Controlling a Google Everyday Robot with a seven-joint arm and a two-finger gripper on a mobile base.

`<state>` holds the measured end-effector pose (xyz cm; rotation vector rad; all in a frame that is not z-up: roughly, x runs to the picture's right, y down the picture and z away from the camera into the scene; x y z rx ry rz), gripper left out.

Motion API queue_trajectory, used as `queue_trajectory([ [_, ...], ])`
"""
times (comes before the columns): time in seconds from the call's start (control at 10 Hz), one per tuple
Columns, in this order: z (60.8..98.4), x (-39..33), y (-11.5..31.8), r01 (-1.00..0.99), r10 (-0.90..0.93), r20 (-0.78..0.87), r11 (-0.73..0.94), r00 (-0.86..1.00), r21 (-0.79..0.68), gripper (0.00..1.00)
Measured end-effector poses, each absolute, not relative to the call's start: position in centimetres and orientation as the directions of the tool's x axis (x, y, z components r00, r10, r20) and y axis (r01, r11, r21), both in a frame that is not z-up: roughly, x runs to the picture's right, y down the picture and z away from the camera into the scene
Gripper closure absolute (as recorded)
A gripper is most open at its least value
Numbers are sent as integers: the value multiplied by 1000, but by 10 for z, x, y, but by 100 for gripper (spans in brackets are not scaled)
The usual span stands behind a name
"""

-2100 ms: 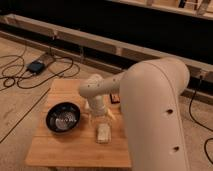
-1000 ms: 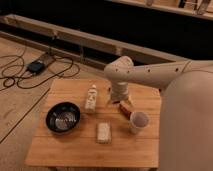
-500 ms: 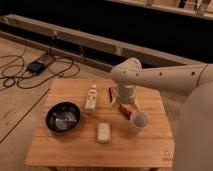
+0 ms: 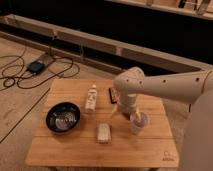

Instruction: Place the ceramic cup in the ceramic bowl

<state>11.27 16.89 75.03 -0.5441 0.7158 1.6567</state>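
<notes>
The ceramic cup (image 4: pixel 138 123), small and whitish-grey, stands upright on the right part of the wooden table (image 4: pixel 75 152). The ceramic bowl (image 4: pixel 63 117), wide and black with a glossy speckled inside, sits at the table's left, well apart from the cup. My gripper (image 4: pixel 131 113) hangs at the end of the white arm (image 4: pixel 165 87), just above and to the left of the cup's rim. The arm hides part of it.
A slim white bottle (image 4: pixel 91 98) lies between bowl and gripper. A flat beige block (image 4: pixel 103 133) lies in front of it. A small dark object (image 4: pixel 113 94) sits behind the arm. Cables and a black box (image 4: pixel 36 66) lie on the floor at the left.
The arm has swung from the table's middle to the right, uncovering the bottle and the cup. The gripper has risen and moved toward the cup. Bowl, bottle and block have not moved.
</notes>
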Motion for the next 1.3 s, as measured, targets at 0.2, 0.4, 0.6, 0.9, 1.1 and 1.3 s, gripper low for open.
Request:
queue_trajectory([
  [0.2,762,120,179,-978,700,-683,-132,-207,161,20],
  [0.4,774,127,183,-979,721,-662,-127,-202,161,32],
  [0.6,778,130,184,-980,734,-652,-115,-192,160,52],
  [0.9,771,130,181,-983,735,-656,-81,-171,165,82],
  [1.1,760,123,171,-986,741,-659,-30,-131,163,98],
  [1.3,750,106,152,-988,759,-649,55,-52,143,100],
])
